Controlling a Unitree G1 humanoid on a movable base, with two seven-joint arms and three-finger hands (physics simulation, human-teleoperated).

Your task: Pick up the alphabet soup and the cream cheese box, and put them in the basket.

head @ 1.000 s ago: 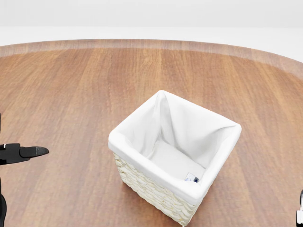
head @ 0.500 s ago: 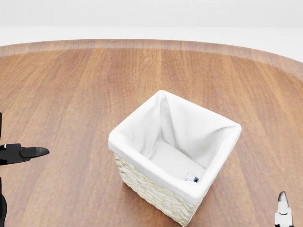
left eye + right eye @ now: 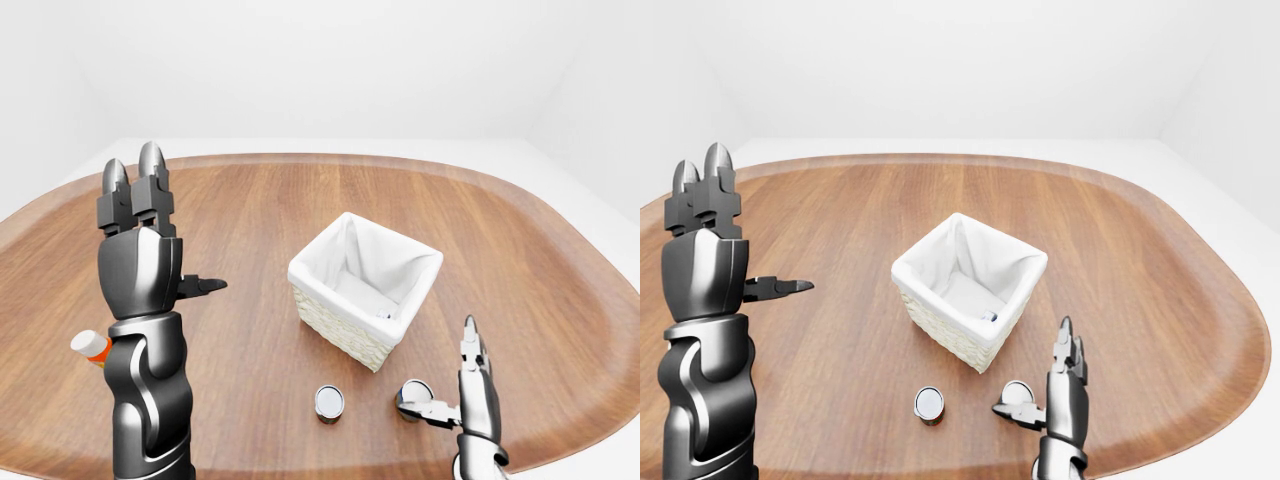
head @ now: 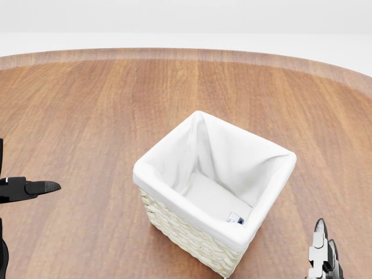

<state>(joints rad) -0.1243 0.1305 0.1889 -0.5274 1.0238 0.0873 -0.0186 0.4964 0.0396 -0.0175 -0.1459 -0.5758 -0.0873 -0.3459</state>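
Since the earlier head view, our right hand has risen further into the lower right corner, while the table, the basket and the camera have not shifted. Our left hand stands upright at the left of the eye views, fingers straight and together with the thumb stuck out sideways, holding nothing. Our right hand is likewise empty, fingers extended upward and thumb spread toward the left. Two cans stand upright on the table below the basket in the eye views: the left can sits apart, and the right can is just beside our right thumb. We cannot read either label, so we cannot tell which one is the alphabet soup. A small item lies on the basket's white liner; it is too small to identify, and we see no cream cheese box elsewhere. A white-capped orange bottle peeks out behind our left forearm. We judge the right hand far better placed for a can: both lie to its left, the nearer almost touching, their long axes vertical, suiting a sideways grasp.
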